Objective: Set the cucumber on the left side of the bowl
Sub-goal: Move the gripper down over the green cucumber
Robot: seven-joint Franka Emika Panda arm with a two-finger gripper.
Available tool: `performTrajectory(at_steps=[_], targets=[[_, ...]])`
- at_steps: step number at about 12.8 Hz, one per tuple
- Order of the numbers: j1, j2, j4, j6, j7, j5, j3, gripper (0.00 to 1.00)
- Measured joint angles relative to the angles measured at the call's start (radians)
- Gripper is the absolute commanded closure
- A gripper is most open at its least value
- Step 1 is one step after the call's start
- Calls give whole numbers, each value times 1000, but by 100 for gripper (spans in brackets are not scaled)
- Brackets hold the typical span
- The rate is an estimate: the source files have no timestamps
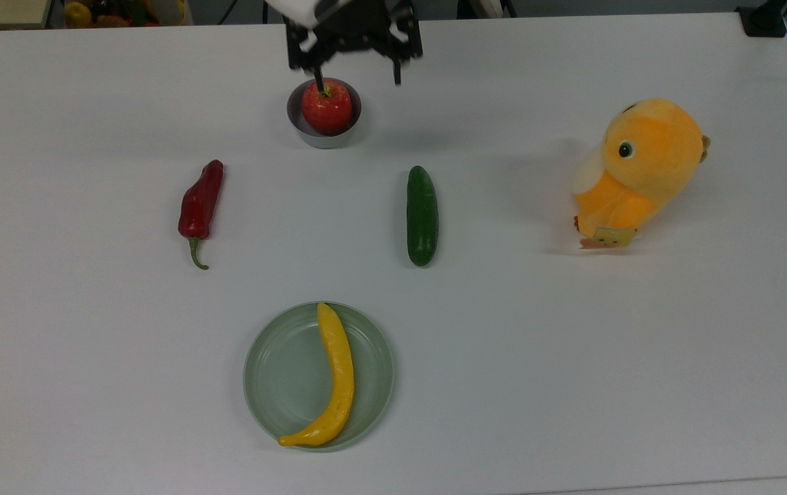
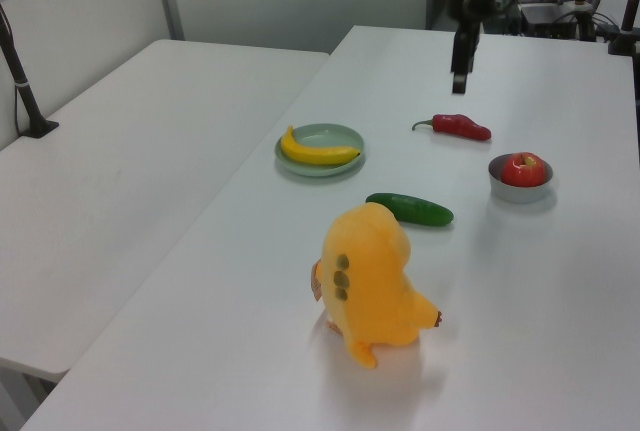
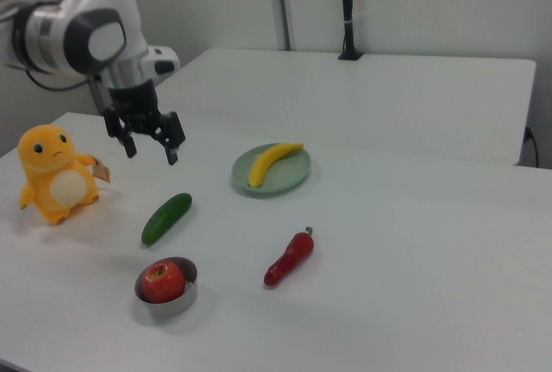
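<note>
Gripper (image 3: pixel 151 148) fingers hang spread wide apart with nothing between them, held up above the table (image 1: pixel 572 344); in the top view it sits at the far edge, just over the bowl (image 1: pixel 323 137), and in the right view it hovers above and beyond the cucumber (image 3: pixel 166 217). Nearest in the top view, a banana (image 1: pixel 335 385) lies curved on a pale green plate (image 1: pixel 276 378). Beyond the plate, the cucumber (image 1: pixel 422 215) lies flat on the table, lengthwise toward the far edge, well apart from everything else. Level with it, on the top view's left, lies a red pepper (image 1: pixel 200 206) with its green stem pointing to the near side; on the top view's right, an orange plush toy (image 1: pixel 638 168) stands upright. Farther still, the grey bowl holds a red apple (image 1: pixel 326 106). The cucumber rests nearer than the bowl and on the top view's right of it, not touching. In the left view the gripper (image 2: pixel 459 79) hangs above the far end of the table, beyond the pepper (image 2: pixel 460 127).
</note>
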Motion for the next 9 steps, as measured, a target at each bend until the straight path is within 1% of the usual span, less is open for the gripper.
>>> performTrajectory(at_steps=[5,7,9], targets=[[21,105,-88,223,1,0,25,0],[27,139,-113,279,1,0,37,0],[49,196,-125,361,31,0,48,0]])
